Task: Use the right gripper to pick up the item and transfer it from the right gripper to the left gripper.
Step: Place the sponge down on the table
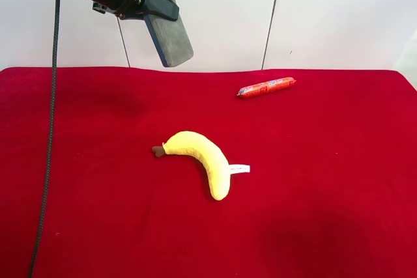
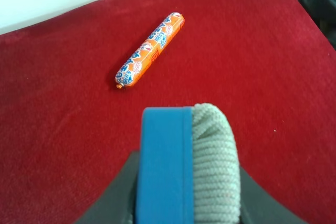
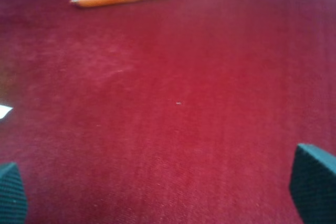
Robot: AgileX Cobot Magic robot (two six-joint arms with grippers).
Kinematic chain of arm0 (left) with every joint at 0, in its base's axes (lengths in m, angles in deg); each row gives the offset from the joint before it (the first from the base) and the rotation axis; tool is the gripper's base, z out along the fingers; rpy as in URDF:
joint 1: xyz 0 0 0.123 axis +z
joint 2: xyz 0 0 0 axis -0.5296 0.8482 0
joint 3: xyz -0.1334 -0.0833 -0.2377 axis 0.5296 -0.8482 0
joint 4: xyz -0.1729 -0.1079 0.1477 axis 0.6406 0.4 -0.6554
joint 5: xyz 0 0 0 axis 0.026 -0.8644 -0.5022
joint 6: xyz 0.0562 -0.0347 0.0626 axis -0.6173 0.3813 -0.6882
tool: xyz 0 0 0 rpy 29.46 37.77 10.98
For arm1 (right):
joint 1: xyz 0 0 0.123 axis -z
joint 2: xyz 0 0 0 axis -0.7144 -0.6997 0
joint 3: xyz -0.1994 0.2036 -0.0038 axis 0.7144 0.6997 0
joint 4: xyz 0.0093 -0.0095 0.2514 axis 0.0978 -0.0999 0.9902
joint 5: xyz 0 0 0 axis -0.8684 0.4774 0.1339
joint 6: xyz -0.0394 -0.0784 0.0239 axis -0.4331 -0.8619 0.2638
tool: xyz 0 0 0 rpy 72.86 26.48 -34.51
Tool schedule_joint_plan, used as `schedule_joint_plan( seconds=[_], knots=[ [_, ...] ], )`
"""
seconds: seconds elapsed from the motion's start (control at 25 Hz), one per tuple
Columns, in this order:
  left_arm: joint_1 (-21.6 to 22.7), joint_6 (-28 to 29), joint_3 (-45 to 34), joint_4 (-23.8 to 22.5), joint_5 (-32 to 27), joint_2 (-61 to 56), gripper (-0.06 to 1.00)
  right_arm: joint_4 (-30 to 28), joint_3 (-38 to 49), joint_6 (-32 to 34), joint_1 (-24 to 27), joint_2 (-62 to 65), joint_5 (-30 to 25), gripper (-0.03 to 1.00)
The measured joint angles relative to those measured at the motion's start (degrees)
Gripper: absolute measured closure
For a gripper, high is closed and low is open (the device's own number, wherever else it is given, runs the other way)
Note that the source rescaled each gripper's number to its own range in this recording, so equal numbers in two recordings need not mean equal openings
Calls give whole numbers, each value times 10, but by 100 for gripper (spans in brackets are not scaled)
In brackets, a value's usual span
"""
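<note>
Up left of centre in the exterior high view, well clear of the red worktop (image 1: 326, 193), the left gripper (image 1: 159, 14) is clamped on the item (image 1: 171, 38). The item hangs tilted in the air, grey felt face outward. Held that high by this arm, it looks to me to be already on the receiving side of the hand-over. Below lie the plush banana (image 1: 199, 157) mid-cloth and the sausage stick (image 1: 266, 87) farther back, well apart from each other. No right arm shows in this view.

The right wrist view supplies that missing arm. The right gripper (image 3: 163, 192) has its fingertips (image 3: 314, 182) spread wide with only bare red cloth between them, so it holds nothing. The sausage stick lies beyond, and the item is absent.

The left wrist view shows the hold itself, which the high camera cannot. The item is seen end-on, blue base on one side and felt on the other, with dark jaws pressed against both flat faces. That is a pinch across the thin dimension, which suits a flat pad.
</note>
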Motion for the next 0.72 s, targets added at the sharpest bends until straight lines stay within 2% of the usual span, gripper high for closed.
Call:
schedule_joint_plan(
  seconds=[0.28,0.72],
  knots=[
    [0,0,0,0,1,0,92,20,0,-19,102,0,0,-3],
    [0,1,0,0,1,0,92,27,0,-24,109,0,0,-3]
  ],
)
